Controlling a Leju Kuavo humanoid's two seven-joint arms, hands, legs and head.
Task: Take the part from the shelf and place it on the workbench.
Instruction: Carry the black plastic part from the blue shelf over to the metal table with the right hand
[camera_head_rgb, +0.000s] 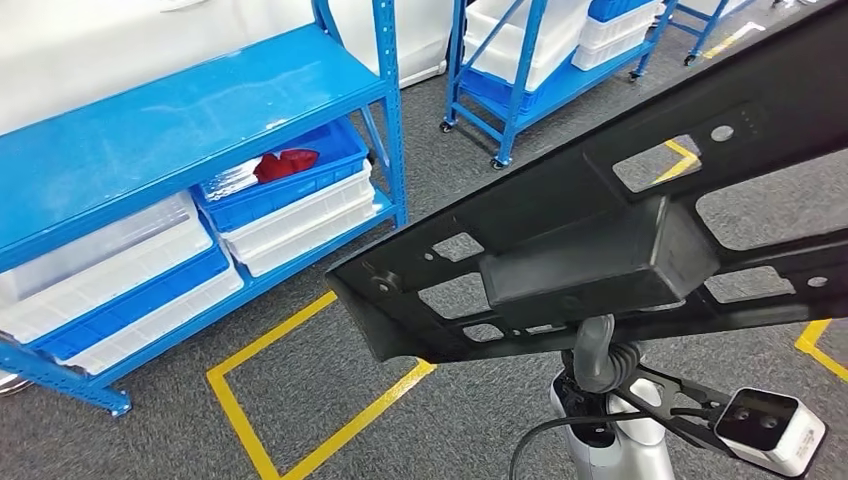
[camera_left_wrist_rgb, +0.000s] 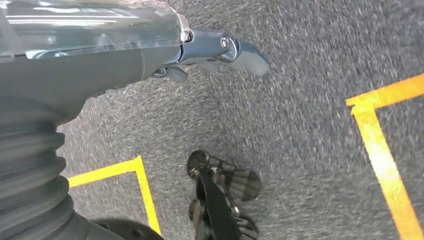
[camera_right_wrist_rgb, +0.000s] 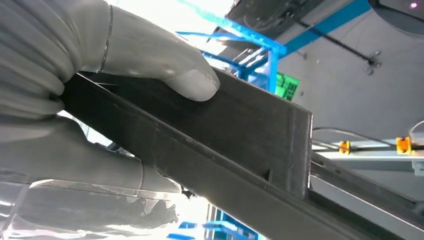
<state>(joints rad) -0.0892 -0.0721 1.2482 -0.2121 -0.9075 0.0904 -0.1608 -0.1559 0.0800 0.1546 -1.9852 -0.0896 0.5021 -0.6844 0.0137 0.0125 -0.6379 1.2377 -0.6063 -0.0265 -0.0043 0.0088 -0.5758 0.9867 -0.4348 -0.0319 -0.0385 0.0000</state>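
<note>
Our right hand (camera_right_wrist_rgb: 90, 100) grips the black part (camera_head_rgb: 600, 250) up high to carry it. Our left hand (camera_left_wrist_rgb: 220, 50) hangs down, holding nothing.

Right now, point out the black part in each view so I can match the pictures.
Head view: black part stretches across the middle and right, above the right hand.
Left wrist view: not in it.
Right wrist view: runs diagonally across the picture, held by the hand.
Shared landmark: blue shelf.
</note>
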